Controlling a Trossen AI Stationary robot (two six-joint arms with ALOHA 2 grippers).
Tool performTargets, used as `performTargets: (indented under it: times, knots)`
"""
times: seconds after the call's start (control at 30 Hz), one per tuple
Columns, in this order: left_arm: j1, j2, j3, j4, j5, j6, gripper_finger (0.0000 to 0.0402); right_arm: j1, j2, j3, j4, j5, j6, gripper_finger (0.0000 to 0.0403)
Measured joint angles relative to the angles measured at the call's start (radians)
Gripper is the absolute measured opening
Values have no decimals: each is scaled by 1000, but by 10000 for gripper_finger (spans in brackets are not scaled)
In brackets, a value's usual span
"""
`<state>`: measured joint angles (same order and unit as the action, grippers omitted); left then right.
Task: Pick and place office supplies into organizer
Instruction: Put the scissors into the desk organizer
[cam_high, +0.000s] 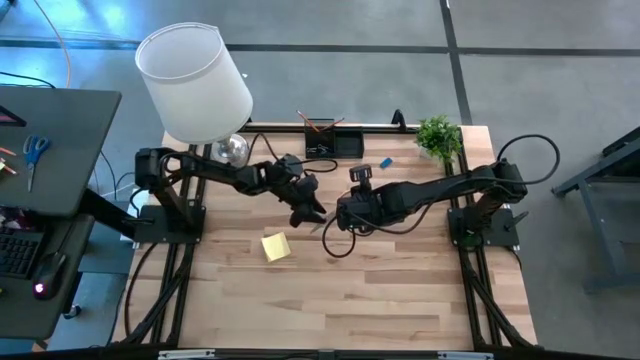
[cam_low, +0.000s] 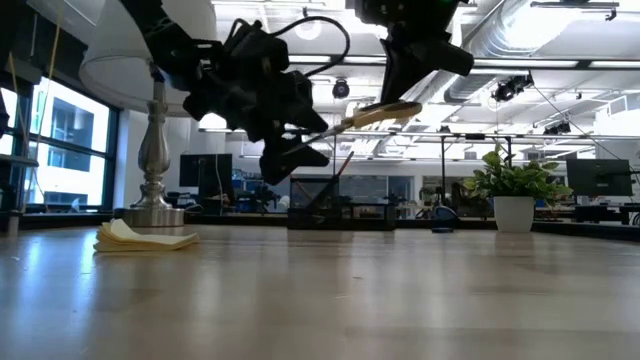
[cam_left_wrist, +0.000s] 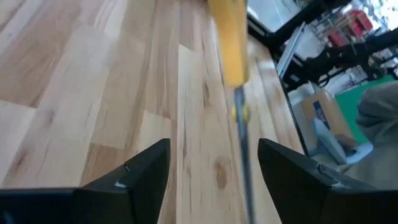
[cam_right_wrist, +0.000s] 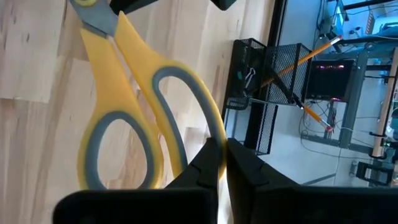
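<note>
- Now I see the right gripper pinching the scissors by a handle loop, lifted off the table mid-board.
- Left gripper spread around the blades, not touching.
- Organizer at the far edge.

Open-plan lab or office, exposed ceiling ducts, rows of monitors, wooden workbench

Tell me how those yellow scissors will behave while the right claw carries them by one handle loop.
The scissors, pinched by the right claw on one loop, look rigid but may swing. Their smooth handle could slip. The left claw stands open around the blades.
</note>
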<state>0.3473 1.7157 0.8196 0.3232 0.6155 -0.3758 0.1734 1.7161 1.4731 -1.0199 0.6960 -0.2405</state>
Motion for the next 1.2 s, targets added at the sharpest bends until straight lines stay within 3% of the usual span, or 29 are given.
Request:
performTargets:
  times: [0.43, 0.63, 0.73, 0.93, 1.07, 1.2]
  knots:
    - [-20, 0, 0, 27, 0, 31, 232, 0, 0, 0, 33, -41, -3, 4]
    - [-21, 0, 0, -39, -86, 71, 232, -36, -1, -35, 69, -303, 93, 2]
    - [-20, 0, 0, -79, -167, 108, 232, -66, -1, -126, 157, -327, 116, 1]
    - [-21, 0, 0, -151, -208, 169, 232, -139, 0, -344, 412, -367, -176, 29]
    - [-21, 0, 0, -244, -208, 215, 232, -203, 0, -436, 628, -417, -381, 75]
    - [-26, 0, -1, -298, -204, 242, 232, -280, 0, -459, 731, -531, -505, 130]
